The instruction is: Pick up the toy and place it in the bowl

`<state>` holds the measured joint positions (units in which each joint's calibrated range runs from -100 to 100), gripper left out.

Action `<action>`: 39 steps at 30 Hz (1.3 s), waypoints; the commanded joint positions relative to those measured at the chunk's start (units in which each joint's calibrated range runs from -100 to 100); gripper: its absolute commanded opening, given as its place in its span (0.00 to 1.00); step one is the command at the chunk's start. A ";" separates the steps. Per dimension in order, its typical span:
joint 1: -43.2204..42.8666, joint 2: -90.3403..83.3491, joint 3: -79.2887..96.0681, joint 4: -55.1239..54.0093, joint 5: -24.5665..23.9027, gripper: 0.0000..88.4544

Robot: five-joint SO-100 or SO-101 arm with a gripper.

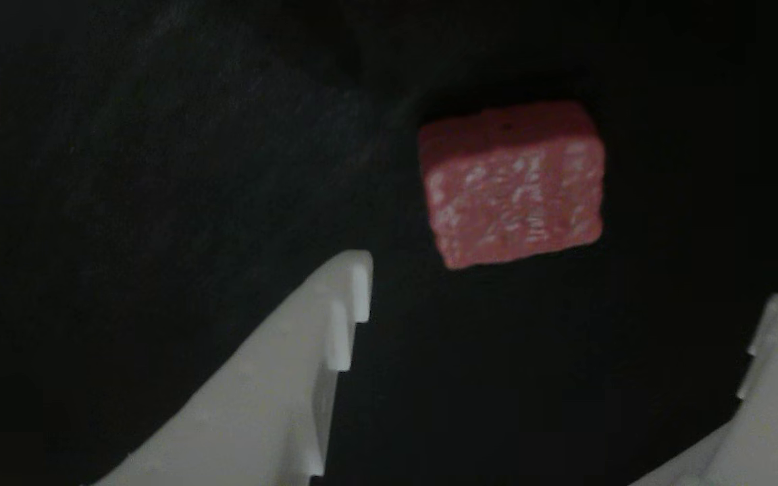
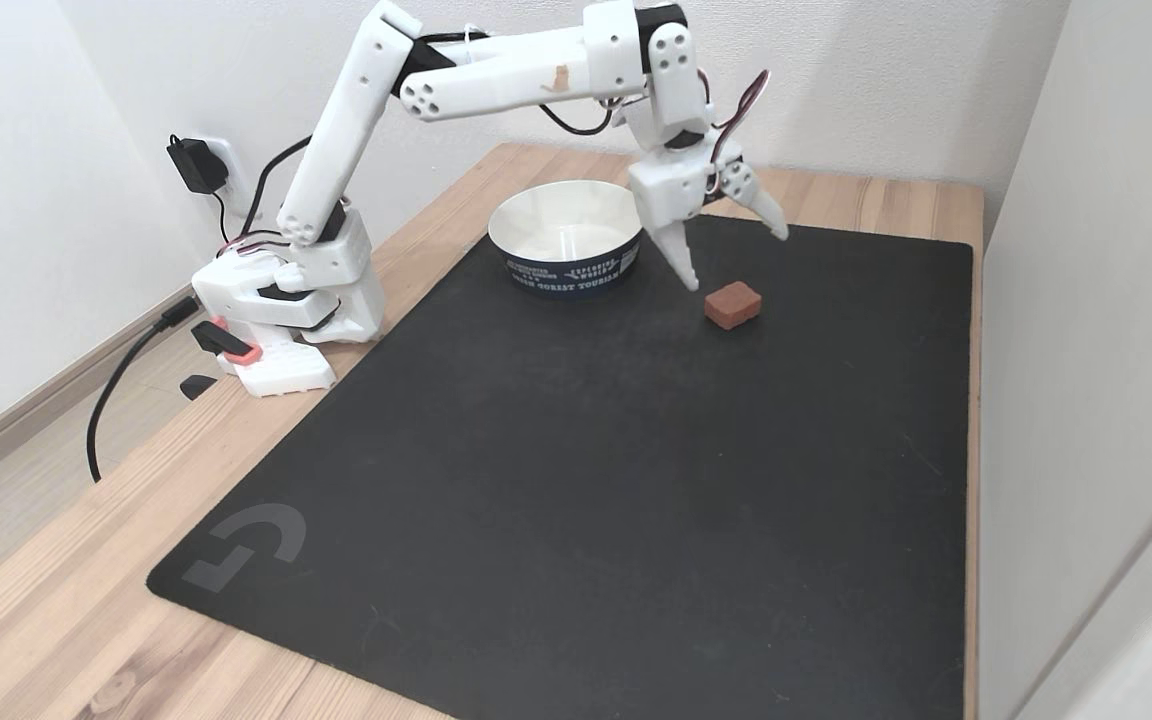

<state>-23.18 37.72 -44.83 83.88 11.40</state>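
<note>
surface: black mat (image 2: 576,470) on wooden table (image 2: 56,620), white walls behind.
toy (image 2: 733,303): flat on the mat, right of centre in the fixed view; upper right of the other view (image 1: 512,183), flecked face toward me.
bowl (image 2: 566,240): upper middle, left of toy, holds nothing i can see.
my claw (image 2: 736,252): fingers spread wide, above toy, not touching.
progress: nothing grasped; descent, grip, lift and drop all left.

mat (image 2: 556,480) is laid on table (image 2: 66,600) | bowl (image 2: 566,237) is set on mat at its far edge | toy (image 2: 733,304) is placed on mat, right of bowl | gripper (image 2: 736,258) is held above mat, between bowl and toy | arm base (image 2: 281,320) is mounted left of mat
</note>
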 commanded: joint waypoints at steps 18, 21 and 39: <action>0.80 1.42 -2.63 -0.22 3.26 0.42; 1.39 2.26 -2.54 -0.22 3.26 0.42; 1.47 11.01 -2.63 -6.99 2.85 0.42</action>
<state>-22.10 47.54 -46.24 78.13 14.39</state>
